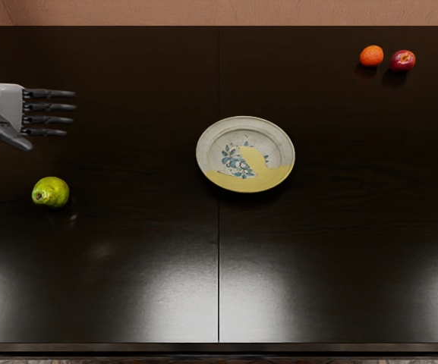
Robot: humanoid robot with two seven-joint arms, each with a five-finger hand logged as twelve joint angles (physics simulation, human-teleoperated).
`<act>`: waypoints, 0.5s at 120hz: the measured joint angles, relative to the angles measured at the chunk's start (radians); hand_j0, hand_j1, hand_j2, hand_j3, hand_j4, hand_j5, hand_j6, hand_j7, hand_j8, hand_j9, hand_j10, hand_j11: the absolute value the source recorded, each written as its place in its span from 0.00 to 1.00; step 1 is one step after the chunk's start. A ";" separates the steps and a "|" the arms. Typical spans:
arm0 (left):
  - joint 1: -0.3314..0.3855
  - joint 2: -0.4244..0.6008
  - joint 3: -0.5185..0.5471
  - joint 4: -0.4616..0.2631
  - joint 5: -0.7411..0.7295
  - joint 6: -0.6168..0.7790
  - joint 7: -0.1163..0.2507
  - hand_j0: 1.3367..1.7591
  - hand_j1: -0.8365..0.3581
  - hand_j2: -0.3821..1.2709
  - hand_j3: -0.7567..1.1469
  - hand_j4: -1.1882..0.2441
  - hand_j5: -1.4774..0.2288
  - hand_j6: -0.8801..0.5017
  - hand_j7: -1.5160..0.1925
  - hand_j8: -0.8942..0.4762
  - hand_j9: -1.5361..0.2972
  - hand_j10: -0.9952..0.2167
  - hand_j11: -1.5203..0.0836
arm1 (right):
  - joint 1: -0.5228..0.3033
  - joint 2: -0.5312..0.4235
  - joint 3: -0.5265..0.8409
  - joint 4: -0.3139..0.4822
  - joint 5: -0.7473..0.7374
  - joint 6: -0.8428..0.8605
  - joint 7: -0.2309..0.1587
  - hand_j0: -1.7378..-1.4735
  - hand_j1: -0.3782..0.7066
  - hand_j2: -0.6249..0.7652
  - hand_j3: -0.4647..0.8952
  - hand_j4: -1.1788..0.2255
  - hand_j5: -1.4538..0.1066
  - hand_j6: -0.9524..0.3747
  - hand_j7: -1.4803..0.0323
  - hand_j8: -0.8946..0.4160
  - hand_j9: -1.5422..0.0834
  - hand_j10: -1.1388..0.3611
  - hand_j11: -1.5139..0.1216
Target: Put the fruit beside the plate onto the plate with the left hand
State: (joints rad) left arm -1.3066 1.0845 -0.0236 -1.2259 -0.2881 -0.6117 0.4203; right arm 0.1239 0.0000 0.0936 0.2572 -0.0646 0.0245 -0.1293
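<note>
The left robot hand [21,114] hovers with fingers outstretched, holding nothing, near the green fruit [50,192].

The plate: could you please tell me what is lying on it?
Nothing lies on the plate; only its blue and yellow painted pattern shows. The table beneath it is bare.

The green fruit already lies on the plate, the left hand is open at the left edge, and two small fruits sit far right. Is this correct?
Not quite. In the head view the green fruit lies on the table, left of the plate and apart from it. The left hand is open at the left edge; the orange fruit and red fruit sit far right.
</note>
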 joint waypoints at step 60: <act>-0.078 -0.122 -0.007 -0.008 0.313 0.000 0.004 0.76 0.99 0.23 0.40 0.83 0.87 0.64 0.89 0.65 0.84 0.82 0.95 | 0.000 0.000 -0.003 -0.006 -0.001 0.008 -0.001 0.30 0.06 0.45 0.34 0.82 0.91 0.70 0.96 0.66 0.93 0.74 0.90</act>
State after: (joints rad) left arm -1.3846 0.9630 -0.0309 -1.2335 0.0246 -0.6114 0.4242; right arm 0.1242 0.0000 0.0905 0.2514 -0.0659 0.0321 -0.1300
